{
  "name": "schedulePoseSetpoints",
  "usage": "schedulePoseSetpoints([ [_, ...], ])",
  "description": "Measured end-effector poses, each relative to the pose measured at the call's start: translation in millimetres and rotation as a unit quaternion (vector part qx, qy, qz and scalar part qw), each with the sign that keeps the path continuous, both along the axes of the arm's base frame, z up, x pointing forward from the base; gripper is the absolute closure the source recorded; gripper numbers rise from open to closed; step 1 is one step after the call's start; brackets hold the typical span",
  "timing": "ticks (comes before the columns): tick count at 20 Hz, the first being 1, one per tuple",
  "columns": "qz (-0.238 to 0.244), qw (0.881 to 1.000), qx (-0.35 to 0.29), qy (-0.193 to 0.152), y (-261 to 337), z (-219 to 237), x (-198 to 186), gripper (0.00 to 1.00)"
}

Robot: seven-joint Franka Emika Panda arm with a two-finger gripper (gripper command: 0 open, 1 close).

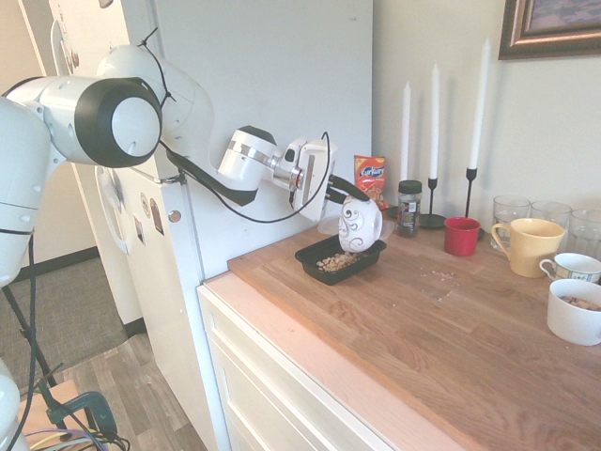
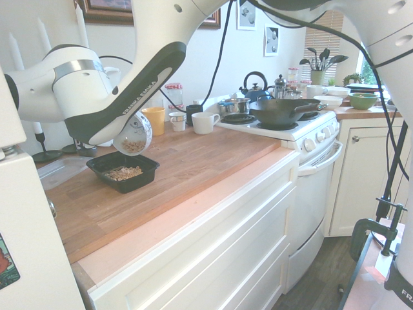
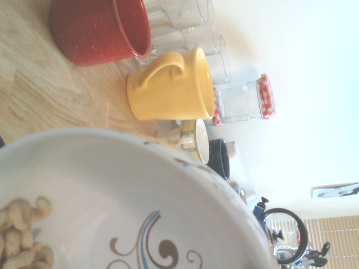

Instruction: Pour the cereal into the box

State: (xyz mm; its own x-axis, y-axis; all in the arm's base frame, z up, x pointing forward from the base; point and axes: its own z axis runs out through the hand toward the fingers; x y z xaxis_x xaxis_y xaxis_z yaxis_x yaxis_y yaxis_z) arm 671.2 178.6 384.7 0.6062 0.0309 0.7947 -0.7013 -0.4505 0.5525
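Cereal point(image 2: 123, 172): tan bite-sized pieces, in two lots. One heap lies on the floor of the box, left of centre in the second exterior view; a remainder point(image 3: 19, 238) clings to the inner wall of the bowl, seen at lower left of the wrist view and at the bowl's mouth in the second exterior view.

Box point(image 1: 310, 256): shallow black tray with rounded corners, flat on the counter point(image 1: 451, 329), directly beneath the bowl's lip, so that falling pieces land inside it.

Bowl point(image 1: 360, 224): white with dark swirls, tipped steeply, mouth turned down toward the box, rim just above it. The tilt serves the pour; judged from the portion remaining inside, the pour is partly done.

Hand point(image 1: 336, 199): closed together on the bowl's rim, approaching nearly level from the left of the first exterior view, wrist rolled to hold the tilt.

Surroundings, outward: orange snack packet point(image 1: 370, 178) and dark-lidded jar point(image 1: 408, 207) behind the bowl; three white candles point(image 1: 434, 122) in black holders against the wall; red cup point(image 1: 461, 236), yellow mug point(image 1: 531, 246), clear glasses point(image 1: 512, 209) and white cups point(image 1: 575, 312) toward the right, well apart from the pour. Crumbs point(image 1: 441, 278) lie scattered on bare counter at centre right.
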Motion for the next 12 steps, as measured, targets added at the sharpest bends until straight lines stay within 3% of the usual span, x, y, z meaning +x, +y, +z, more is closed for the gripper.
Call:
schedulePoseSetpoints([
  [12,0.004,0.998,-0.057,-0.012,1,-13,2,1.0],
])
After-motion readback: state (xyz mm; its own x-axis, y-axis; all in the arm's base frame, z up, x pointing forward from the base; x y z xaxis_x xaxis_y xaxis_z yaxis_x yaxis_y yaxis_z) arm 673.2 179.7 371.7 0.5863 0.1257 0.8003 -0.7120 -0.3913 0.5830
